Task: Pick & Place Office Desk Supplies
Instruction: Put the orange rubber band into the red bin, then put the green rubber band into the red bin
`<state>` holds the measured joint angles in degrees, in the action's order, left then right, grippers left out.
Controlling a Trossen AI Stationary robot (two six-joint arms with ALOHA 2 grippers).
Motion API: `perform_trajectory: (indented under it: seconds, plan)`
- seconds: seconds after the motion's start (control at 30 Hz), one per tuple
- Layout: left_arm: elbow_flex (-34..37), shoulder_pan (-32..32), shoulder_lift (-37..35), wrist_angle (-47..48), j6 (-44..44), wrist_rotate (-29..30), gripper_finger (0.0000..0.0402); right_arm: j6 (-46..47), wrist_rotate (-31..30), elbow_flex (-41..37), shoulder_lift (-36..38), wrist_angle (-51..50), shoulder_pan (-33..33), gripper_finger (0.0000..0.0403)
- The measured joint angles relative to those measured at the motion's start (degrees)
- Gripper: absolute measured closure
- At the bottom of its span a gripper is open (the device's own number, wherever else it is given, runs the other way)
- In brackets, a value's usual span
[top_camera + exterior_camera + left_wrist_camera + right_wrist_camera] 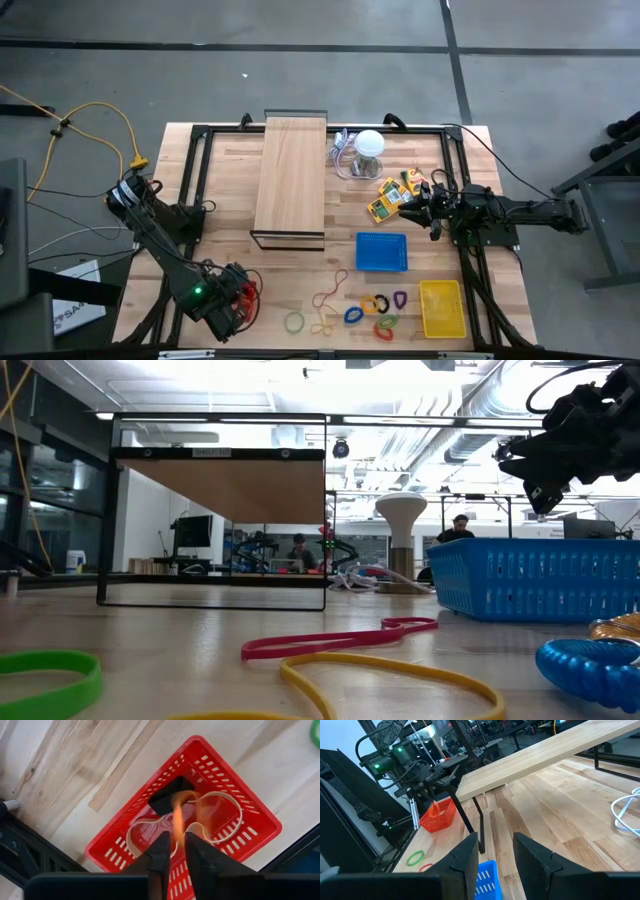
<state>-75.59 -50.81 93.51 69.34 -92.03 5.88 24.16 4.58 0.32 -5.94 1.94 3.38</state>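
Observation:
My left gripper [175, 852] points down over a red basket [200, 765] at the table's near left. Its fingers stand slightly apart, and a blurred orange rubber band [176, 812] hangs in the gap above the basket. A tan rubber band [220, 815] lies on the basket's floor. Green [294, 322], yellow [322, 325] and red [330, 290] bands and coloured loop clips [375, 305] lie on the near table. My right gripper [495, 855] waits open and level at the right, beside the yellow-orange packs [390, 198]. My left gripper has the orange band's upper end [176, 837] between its fingertips, which come from above and point down. The band hangs down toward the basket and is blurred. I cannot tell whether the fingers touch it.
A long wooden board [291, 175] on a black frame spans the table's middle. A white ball-like object with cable [369, 143] sits at the far side. A blue basket [381, 252] and a yellow basket [441, 308] stand at the near right.

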Motion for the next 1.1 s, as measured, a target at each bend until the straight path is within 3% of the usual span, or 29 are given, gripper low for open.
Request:
perform_trajectory:
  seconds: [0.2,0.7,0.87,1.1]
  plan:
    - [0.0,0.0,0.02,-0.04,0.02,-0.01,0.032,0.0,0.02,0.0,0.0,0.02,0.0,0.0292]
    - [0.0,0.0,0.02,-0.14,1.18,0.09,0.0318,0.0,0.01,0.0,-0.02,0.02,0.0,0.0292]
    - [0.0,0.77,0.02,-2.4,7.91,2.22,0.0318,0.0,0.02,0.0,-0.01,0.01,0.01,0.0292]
    - [0.0,5.5,0.02,-11.76,26.87,6.26,0.0318,0.0,0.01,0.0,-0.02,0.01,0.0,0.0292]
